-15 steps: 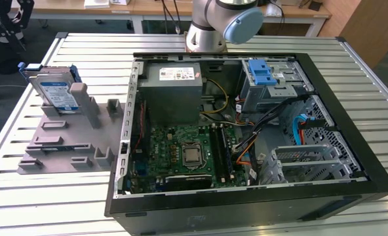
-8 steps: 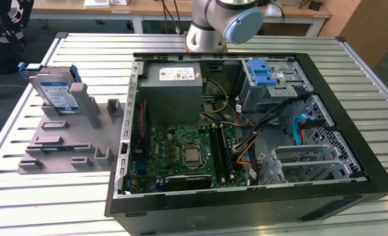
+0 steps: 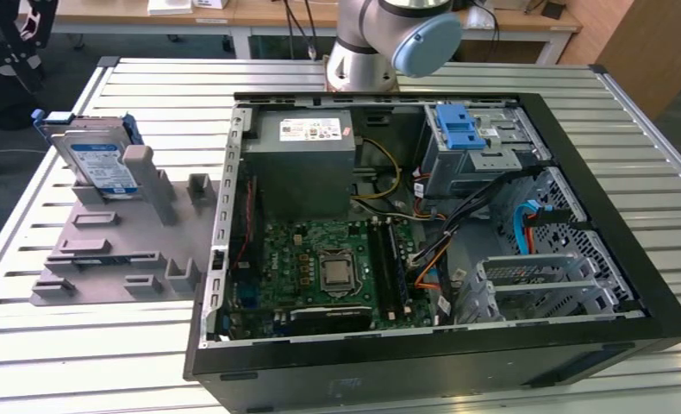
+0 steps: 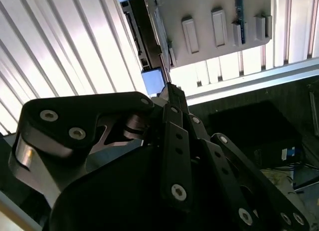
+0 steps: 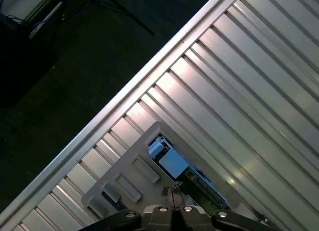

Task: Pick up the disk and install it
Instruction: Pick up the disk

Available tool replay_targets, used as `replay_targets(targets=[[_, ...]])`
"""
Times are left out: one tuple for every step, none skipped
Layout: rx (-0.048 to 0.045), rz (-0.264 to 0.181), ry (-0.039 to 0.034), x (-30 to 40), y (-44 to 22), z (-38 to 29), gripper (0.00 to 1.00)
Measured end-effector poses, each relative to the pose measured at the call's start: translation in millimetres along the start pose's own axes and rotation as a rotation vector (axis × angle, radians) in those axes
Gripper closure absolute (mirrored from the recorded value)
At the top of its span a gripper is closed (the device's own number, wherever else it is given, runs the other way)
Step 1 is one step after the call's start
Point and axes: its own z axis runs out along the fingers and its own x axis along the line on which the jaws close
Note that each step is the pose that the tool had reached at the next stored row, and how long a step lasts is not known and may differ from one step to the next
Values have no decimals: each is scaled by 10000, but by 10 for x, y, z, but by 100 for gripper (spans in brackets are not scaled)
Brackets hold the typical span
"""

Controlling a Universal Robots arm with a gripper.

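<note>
Exterior view, L to R: disk (image 3: 96,162) stands upright in slot of grey fixture (image 3: 99,259), at 10 o'clock of open PC case (image 3: 433,366), well apart from it. Not picked yet. Drive cage w/ blue latch (image 3: 465,129) sits at 1 o'clock inside case. First wrist view: my gripper (image 5: 173,193) clenched, tips together, nothing btwn; disk ahead, no contact. My read: task at start, pick + install both left.
</note>
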Motion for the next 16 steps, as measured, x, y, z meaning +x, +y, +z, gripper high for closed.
replay_targets(targets=[[-1,-110,3,0,0,0,89],[-2,-221,7,0,0,0,89],[-2,-330,10,0,0,0,89],[-3,-453,14,0,0,0,89],[-4,-564,16,0,0,0,89],[-5,-675,19,0,0,0,89],[-5,-788,23,0,0,0,89],[-6,-902,27,0,0,0,89],[-7,-1017,30,0,0,0,89],[-8,-1133,34,0,0,0,89],[-9,-1252,38,0,0,0,89],[-10,-1376,41,0,0,0,89],[-10,-1495,44,0,0,0,89],[-11,-1611,49,0,0,0,89],[-12,-1729,51,0,0,0,89],[-13,-1847,55,0,0,0,89]])
